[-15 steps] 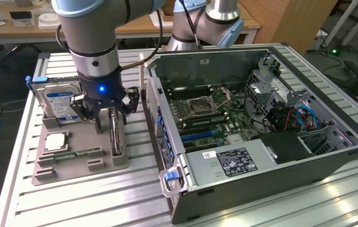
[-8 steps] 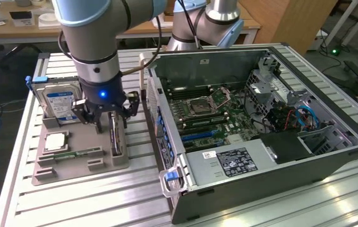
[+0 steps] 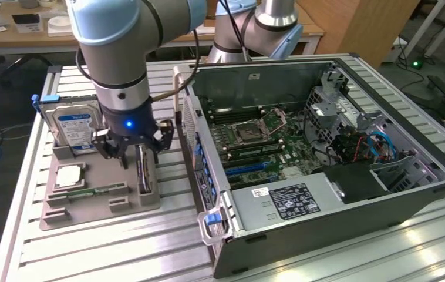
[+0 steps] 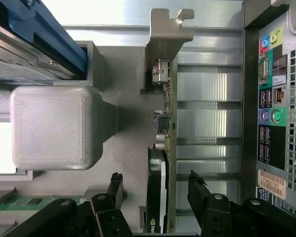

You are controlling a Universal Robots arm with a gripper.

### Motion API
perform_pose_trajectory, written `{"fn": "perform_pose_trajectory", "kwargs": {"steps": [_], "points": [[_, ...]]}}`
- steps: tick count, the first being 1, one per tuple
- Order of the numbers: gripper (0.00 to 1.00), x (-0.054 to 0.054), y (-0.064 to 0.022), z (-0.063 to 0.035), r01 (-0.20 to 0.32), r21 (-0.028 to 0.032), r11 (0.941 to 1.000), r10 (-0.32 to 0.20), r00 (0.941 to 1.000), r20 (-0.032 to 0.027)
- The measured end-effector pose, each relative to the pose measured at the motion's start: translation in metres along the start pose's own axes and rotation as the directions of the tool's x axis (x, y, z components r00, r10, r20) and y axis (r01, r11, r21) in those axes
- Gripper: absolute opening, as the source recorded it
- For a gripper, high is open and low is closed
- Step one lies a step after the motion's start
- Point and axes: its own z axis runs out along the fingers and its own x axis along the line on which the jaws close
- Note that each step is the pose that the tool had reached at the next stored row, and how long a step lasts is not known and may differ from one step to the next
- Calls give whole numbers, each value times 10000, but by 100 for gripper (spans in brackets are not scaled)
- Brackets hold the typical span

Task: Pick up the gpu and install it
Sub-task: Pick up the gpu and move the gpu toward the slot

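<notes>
Over tray (image 3: 89, 208) beside computer case (image 3: 324, 217): gripper (image 3: 136, 154) fingers (image 4: 200, 192) wide, straddling upright gpu (image 4: 163, 148), untouched. Best: centre it between fingers, clamp flat faces squarely, avoid bracket (image 4: 167, 29).

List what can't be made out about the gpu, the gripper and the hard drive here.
1. gpu faces: exterior view, the card stands edge-on and the gripper covers its top.
2. One end of the gpu: wrist view, cut off at the picture edge, between the fingers.
3. Hard drive label text: exterior view, too small.
4. The gpu's connector edge: both views, down in the holder.
</notes>
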Motion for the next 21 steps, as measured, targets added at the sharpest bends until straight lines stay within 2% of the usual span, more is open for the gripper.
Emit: {"fn": "perform_pose_trajectory", "kwargs": {"steps": [7, 13, 15, 16, 17, 21], "points": [[65, 4, -5, 124, -51, 1, 10000, 51, 10000, 3], [64, 4, -6, 127, -50, 2, 10000, 50, 10000, 2], [51, 4, -6, 127, -50, 2, 10000, 50, 10000, 2], [51, 4, -6, 127, -50, 2, 10000, 50, 10000, 2], [44, 4, -6, 127, -51, 2, 10000, 51, 10000, 2], [44, 4, -3, 127, -52, 1, 10000, 52, 10000, 3]]}}
